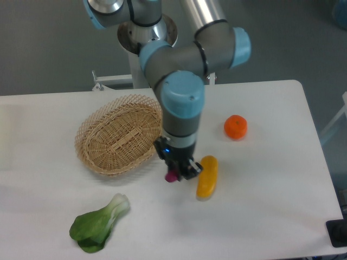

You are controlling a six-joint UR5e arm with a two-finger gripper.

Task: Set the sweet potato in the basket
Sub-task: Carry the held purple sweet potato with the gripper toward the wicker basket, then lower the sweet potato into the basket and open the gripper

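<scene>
Camera view, near to far: a leafy green vegetable point(97, 225) lies at the front of the table point(271, 216), well apart from the work. Behind it, the gripper point(176, 172) points straight down, just off the right front rim of the basket point(118, 135). A small reddish-purple patch shows at the jaws; judge this to be the sweet potato point(172, 177), with most of it hidden by the gripper body. The jaws are clamped on it, and it is lifted clear of the table. A yellow oblong vegetable point(207, 176) lies just beside the gripper on its right; keep any motion away from that side so you do not nudge it. Keep a firm hold, stay high enough to clear the lattice rim, then travel left and back toward the basket centre and release low over the woven floor. The basket appears to hold nothing. Farther back and to the right, a round orange fruit point(236, 127) rests alone.
</scene>
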